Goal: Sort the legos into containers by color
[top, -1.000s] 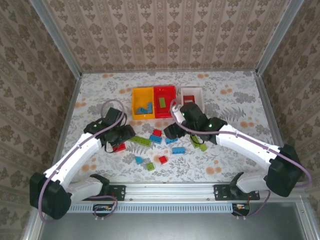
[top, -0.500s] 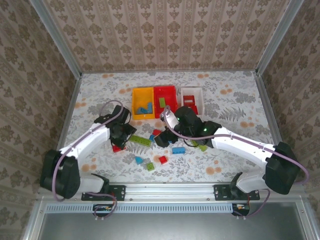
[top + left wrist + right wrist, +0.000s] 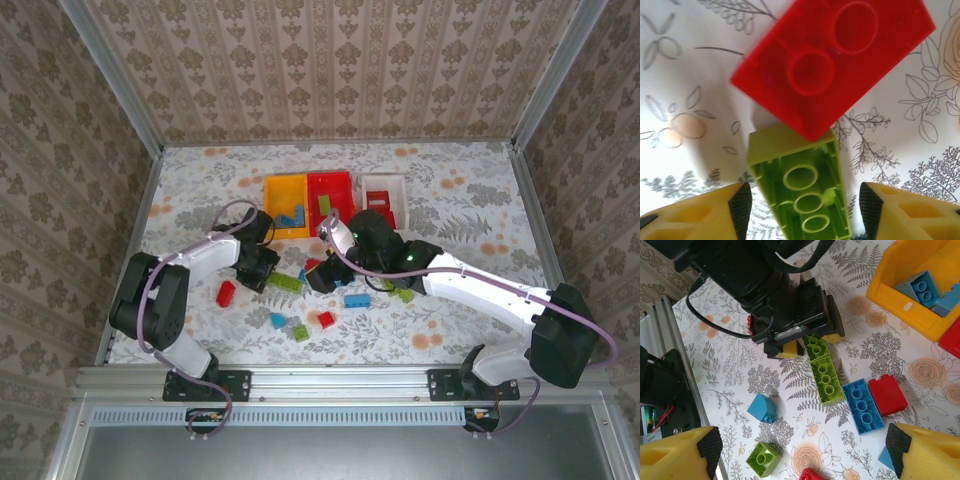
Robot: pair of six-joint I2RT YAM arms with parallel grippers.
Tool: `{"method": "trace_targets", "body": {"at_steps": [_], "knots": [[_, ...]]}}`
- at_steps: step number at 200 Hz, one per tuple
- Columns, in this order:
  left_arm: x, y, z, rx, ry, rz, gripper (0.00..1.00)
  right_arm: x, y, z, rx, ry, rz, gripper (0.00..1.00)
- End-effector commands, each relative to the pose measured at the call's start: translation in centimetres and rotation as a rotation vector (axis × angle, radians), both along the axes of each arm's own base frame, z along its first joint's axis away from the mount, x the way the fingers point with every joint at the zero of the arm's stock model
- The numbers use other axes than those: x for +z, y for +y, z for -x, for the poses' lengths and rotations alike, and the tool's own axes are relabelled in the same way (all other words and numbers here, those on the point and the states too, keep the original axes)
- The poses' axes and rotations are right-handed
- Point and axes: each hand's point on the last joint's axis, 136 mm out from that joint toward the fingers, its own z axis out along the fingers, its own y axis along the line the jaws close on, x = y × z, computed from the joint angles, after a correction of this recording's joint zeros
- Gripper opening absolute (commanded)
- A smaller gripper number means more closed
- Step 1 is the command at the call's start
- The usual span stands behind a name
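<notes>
The left gripper (image 3: 805, 205) holds its jaws wide, straddling one end of a long green brick (image 3: 802, 170). A blurred red brick (image 3: 832, 65) lies just past the other end; whether they touch is unclear. The right gripper (image 3: 800, 447) hangs wide open, empty, above a blue brick (image 3: 862, 405). Behind sit a yellow bin (image 3: 285, 181), red bin (image 3: 329, 176) and white bin (image 3: 384, 179). Flowered tablecloth (image 3: 470, 290), patterned wallpaper (image 3: 330, 70). The green brick's near end is cut off.

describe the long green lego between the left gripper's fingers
The long green lego is a lime plastic brick turned upside down to show a row of round tubes, lying flat on the flowered table. One end sits between the open fingers of the left gripper, untouched. A blue brick lies beside its other end; in the left wrist view a red brick overlaps one end.
</notes>
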Motion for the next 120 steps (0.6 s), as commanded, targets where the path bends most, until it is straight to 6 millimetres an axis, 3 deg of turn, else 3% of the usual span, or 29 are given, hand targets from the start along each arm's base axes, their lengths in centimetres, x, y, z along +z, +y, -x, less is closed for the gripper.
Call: {"method": "trace_targets", "body": {"at_steps": [1,41,55,73,99,120], "knots": [[0.1,-0.6,-0.7,-0.004,-0.013,0.015,0.47,0.7,0.1,0.2,0.001,-0.011,-0.016,0.88],[1.3,-1.0,-0.5,-0.048,-0.061,-0.003,0.25,0.7,0.0,-0.3,-0.020,-0.015,-0.011,0.88],[2.7,-1.2,-1.3,-0.093,-0.101,-0.017,0.20,0.9,-0.4,-0.8,-0.045,-0.026,-0.003,0.88],[6.3,-2.4,-3.0,-0.212,-0.204,-0.044,0.17,1.8,-1.5,-2.1,-0.117,-0.044,-0.017,0.87],[12.8,-7.0,-6.2,-0.489,-0.418,-0.059,0.17,4.1,-5.4,-5.6,-0.336,-0.049,-0.117,0.88],[15.4,-11.1,-8.0,-0.694,-0.510,-0.075,0.17,5.7,-8.1,-7.6,-0.464,-0.037,-0.181,0.87]]}}
